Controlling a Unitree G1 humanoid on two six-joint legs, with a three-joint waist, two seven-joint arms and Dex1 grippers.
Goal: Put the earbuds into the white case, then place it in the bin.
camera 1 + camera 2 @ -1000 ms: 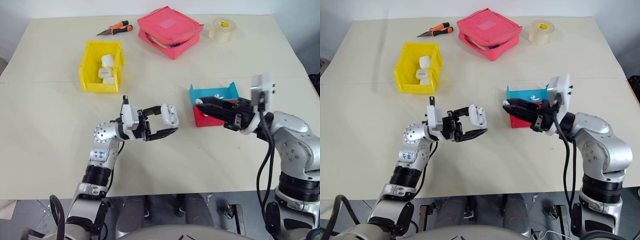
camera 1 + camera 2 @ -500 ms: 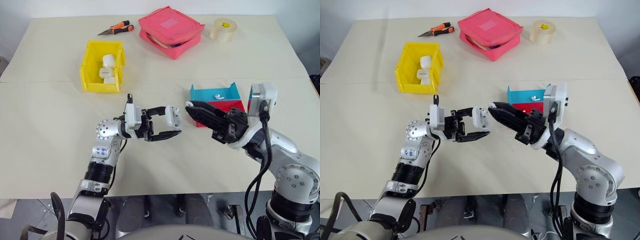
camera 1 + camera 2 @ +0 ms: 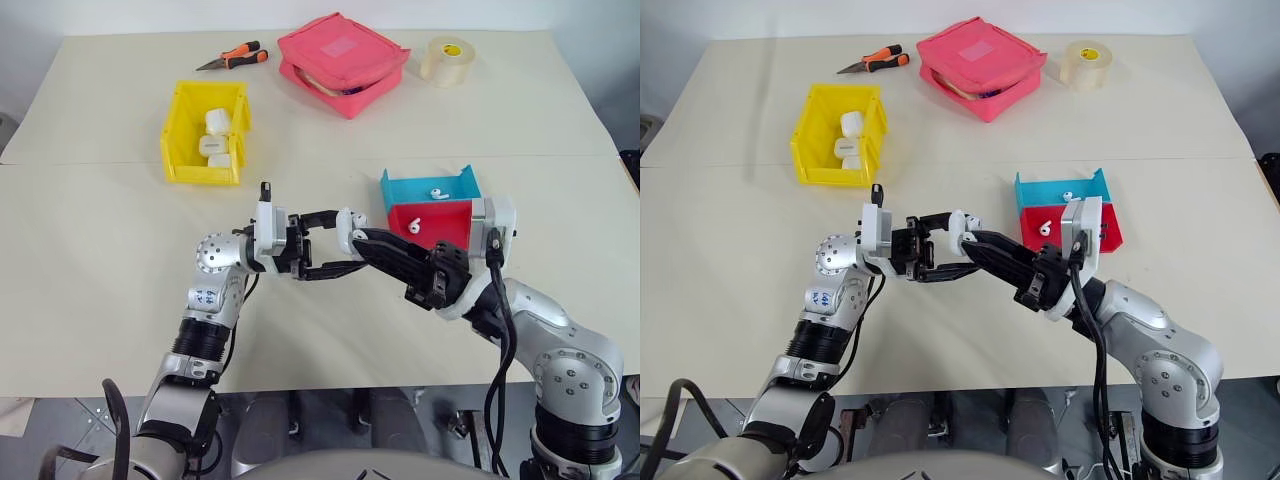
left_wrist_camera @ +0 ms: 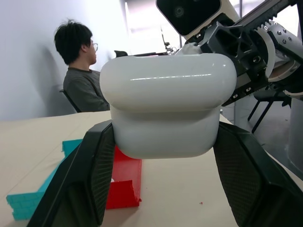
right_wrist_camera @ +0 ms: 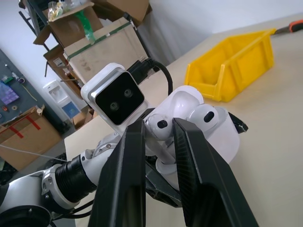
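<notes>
The step in hand looks like the seating of an earbud: the right gripper (image 5: 158, 142), its two black fingers drawn narrow, pinches one tiny glossy white earbud with a short stem (image 5: 158, 126) right at the small glossy white rounded charging case (image 3: 346, 228), whose flip lid stands open. To do it well, I think the stem should go down straight into its socket, with a small slow push, and the fingers should let go only when the earbud sits flush. The left gripper (image 3: 335, 242) is closed partway on the case and holds it above the cream table (image 3: 100, 300), its pads on the two sides of the body; it should keep steady. Just behind, one earbud lies in the shallow red tray (image 3: 440, 222) and one in the blue tray (image 3: 425, 185). Farther back and to the left stands the bright yellow plastic bin (image 3: 180, 140), with other white cases inside.
</notes>
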